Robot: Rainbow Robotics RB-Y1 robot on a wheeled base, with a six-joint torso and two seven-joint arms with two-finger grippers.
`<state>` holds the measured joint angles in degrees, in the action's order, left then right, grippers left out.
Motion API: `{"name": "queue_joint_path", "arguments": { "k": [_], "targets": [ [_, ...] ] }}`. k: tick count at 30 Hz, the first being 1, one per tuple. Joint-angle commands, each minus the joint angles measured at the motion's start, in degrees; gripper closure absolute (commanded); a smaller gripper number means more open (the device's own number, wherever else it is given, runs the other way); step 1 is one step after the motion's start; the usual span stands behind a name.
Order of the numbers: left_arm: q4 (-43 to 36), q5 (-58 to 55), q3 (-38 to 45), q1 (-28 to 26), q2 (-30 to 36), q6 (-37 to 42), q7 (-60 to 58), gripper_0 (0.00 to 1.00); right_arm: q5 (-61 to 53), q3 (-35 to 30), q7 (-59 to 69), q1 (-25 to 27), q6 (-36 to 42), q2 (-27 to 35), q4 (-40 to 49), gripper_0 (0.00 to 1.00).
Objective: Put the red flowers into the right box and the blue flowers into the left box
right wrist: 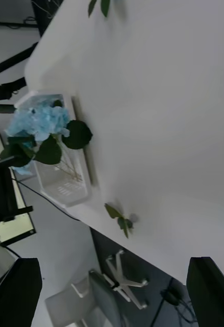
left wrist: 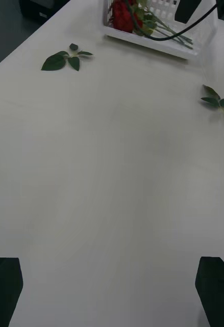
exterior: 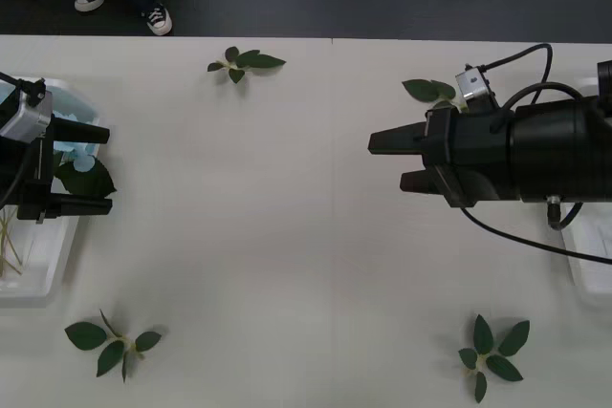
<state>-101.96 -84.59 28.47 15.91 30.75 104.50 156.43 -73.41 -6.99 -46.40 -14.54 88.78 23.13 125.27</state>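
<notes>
The blue flowers (exterior: 80,153) lie in the left box (exterior: 38,289) at the table's left edge, their big dark leaves hanging over its inner rim. My left gripper (exterior: 100,167) hovers open just above that rim, holding nothing. The right wrist view has the blue flowers (right wrist: 40,122) in the left box (right wrist: 66,191) across the table. The red flowers (left wrist: 124,15) lie in the right box (left wrist: 147,43), stems pointing along it. A corner of the right box (exterior: 588,265) shows under my right arm. My right gripper (exterior: 387,161) is open and empty over the bare table right of centre.
Loose green leaf sprigs lie on the white table: one at the far middle (exterior: 244,62), one beside my right gripper (exterior: 428,91), one at the near left (exterior: 110,341), one at the near right (exterior: 492,351). A black cable runs over the right box.
</notes>
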Motion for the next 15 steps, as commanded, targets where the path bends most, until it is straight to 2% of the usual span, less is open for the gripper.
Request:
{"name": "queue_joint_path", "arguments": {
  "k": [1,15],
  "targets": [
    [-1.48,-0.05,1.24,1.58,1.42,-0.26,-1.43,0.00,-2.44,-1.19,1.66,2.32,-2.29,1.30,2.18,0.17],
    [-1.48,-0.05,1.24,1.58,1.42,-0.26,-1.43,0.00,-3.23,-1.28,1.05,4.26,-2.21,2.18,3.85,0.17]
  ]
}}
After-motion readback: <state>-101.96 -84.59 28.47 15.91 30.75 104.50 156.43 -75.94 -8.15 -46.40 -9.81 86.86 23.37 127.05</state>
